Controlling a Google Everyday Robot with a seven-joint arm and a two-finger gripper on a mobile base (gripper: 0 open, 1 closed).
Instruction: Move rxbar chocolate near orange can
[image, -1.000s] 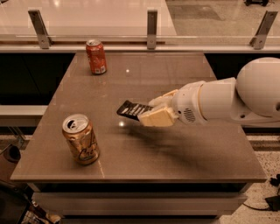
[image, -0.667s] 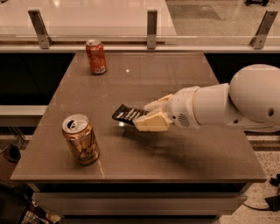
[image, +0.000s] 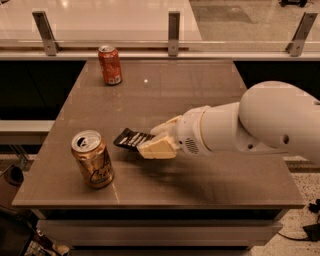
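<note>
Camera view: your gripper (image: 149, 141) is clenched on the snack bar (image: 129, 138). The cream fingers (image: 159, 149) pinch its right end, so most of the black striped wrapper sticks out free to picture-left. That grip makes sense because the free end points at the orange can (image: 93, 160) and the bar arrives first, not the fingers.

The bar lies nearly flat and looks to be just off the table (image: 200, 95), going by the shadow under it. I can't tell whether its far tip touches the surface.

The orange can stands upright near the front left corner, and a strip of bare tabletop separates it from the bar's tip. They are near each other but apart.

The arm (image: 235, 132) comes in low from the right with the wrist tilted partly down. That suits a flat set-down rather than a drop.

The red can (image: 110, 65) stands upright at the back, well apart from everything. It's the wrong can, so ignore it.

My judgement is that you're in the carry step and almost there. You need a short push toward the orange can, then lower and let go. The risk is the leading tip knocking that can over, so stop just beside it.
</note>
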